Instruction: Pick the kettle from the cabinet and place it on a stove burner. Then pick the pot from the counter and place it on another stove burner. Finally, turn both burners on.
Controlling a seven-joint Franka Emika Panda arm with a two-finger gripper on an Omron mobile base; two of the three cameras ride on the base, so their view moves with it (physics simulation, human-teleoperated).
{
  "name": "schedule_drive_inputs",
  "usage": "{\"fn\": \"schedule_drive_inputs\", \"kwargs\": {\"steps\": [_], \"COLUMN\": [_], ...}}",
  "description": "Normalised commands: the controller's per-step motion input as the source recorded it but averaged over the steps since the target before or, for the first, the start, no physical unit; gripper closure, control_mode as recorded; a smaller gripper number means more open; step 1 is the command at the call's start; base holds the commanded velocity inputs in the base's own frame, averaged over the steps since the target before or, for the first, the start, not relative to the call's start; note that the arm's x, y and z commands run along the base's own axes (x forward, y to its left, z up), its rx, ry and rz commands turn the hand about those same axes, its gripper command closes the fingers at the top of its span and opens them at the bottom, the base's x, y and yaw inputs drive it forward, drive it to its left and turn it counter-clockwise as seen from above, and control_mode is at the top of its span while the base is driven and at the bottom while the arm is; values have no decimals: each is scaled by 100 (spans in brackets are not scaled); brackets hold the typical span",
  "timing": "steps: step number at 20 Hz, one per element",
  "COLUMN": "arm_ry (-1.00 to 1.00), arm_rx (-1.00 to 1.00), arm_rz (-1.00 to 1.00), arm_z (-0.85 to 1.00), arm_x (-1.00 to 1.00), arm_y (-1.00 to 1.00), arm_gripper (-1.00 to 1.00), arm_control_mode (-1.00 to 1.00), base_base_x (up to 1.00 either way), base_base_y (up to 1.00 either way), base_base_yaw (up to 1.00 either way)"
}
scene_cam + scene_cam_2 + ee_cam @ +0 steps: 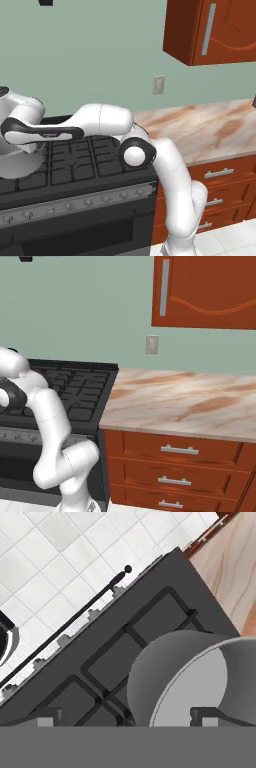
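You can make out faint lettering on the dark band of the white arm [42,132] at the left of the left base view, too small to read.

The wide black range with cast-iron grates [75,165] fills the lower left of that view, its grey knob strip [75,205] running along the front. In the hand view the range runs diagonally from lower left to upper right, with white floor tiles [60,567] at upper left.

The beige-pink marbled counter [190,401] lies at centre right of the right base view, above reddish-brown drawers [175,451]. The reddish-brown wall cabinet [210,291] sits at upper right, its long grey bar handle [164,293] vertical and its top cut off by the frame.

The wide grey brushed-metal pot [185,682] stands on the grates at lower right of the hand view, mouth open towards the camera, its right side cut off. In the left base view you see it at the left edge, mostly hidden under the arm.

The gripper [125,718] has its jaws spread wide, 2 dark tips at the bottom of the hand view, 1 over the pot's mouth and 1 over the grate.
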Motion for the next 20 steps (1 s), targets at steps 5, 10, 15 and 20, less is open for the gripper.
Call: {"fn": "schedule_drive_inputs", "kwargs": {"steps": [5,10,15,20], "arm_ry": [-8,-9,-10,-12], "arm_rx": [0,0,0,0], "arm_rz": [1,0,0,0], "arm_z": [23,17,13,12], "arm_x": [-37,-43,-46,-49], "arm_y": [-11,-10,-5,-3], "arm_gripper": [-100,-100,-100,-100], "arm_control_mode": [-100,-100,-100,-100], "base_base_x": [0,0,0,0], "base_base_y": [0,0,0,0], "base_base_yaw": [0,0,0,0]}}
